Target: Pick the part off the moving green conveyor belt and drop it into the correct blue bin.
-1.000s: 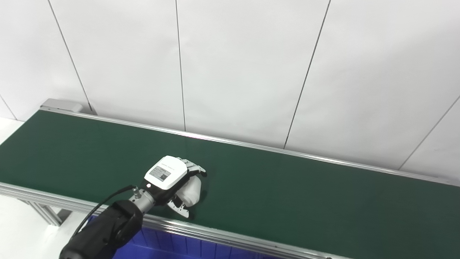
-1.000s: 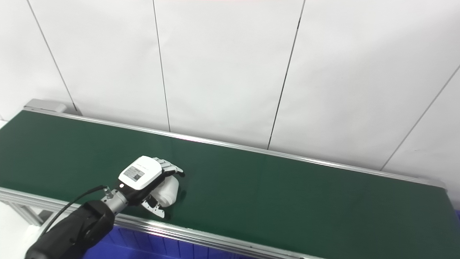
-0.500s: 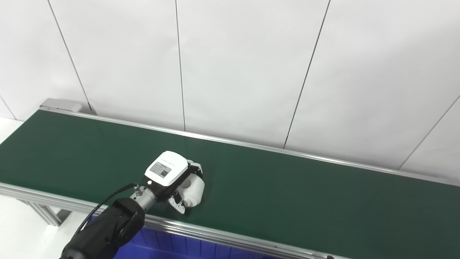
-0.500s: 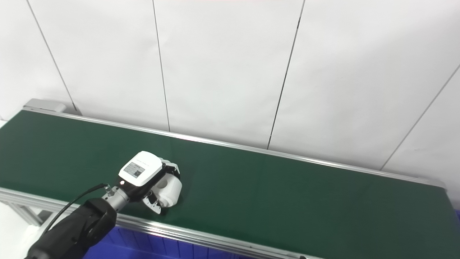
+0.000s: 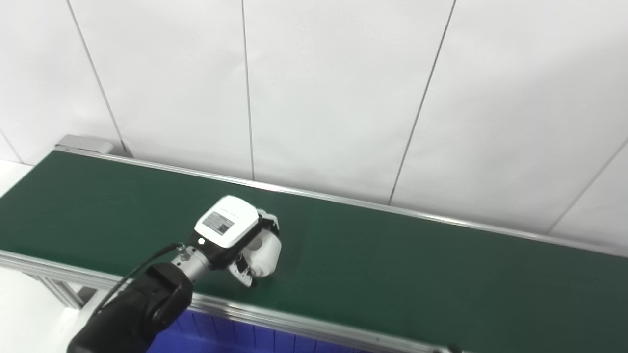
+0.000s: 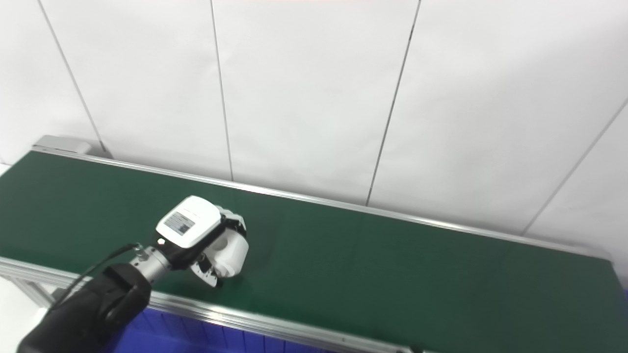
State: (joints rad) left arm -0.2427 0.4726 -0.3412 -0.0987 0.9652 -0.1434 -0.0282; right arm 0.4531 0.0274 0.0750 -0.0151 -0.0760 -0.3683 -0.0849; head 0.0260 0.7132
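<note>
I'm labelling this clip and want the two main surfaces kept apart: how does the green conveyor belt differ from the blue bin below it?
The green conveyor belt is dark green, flat and smooth, and runs across nearly the whole picture; the blue bin is bright blue with ribbed walls, and only a strip shows at the bottom edge. The belt lies above, behind its metal rail; the bin sits below that rail. The left hand holds a white part over the belt, not over the bin.

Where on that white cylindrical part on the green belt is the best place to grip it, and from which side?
Around the white cylindrical part's rounded side wall, from above, as the left hand has it: fingers over the far side, thumb on the near. Its holed end faces the camera, leaving the curved body free.
</note>
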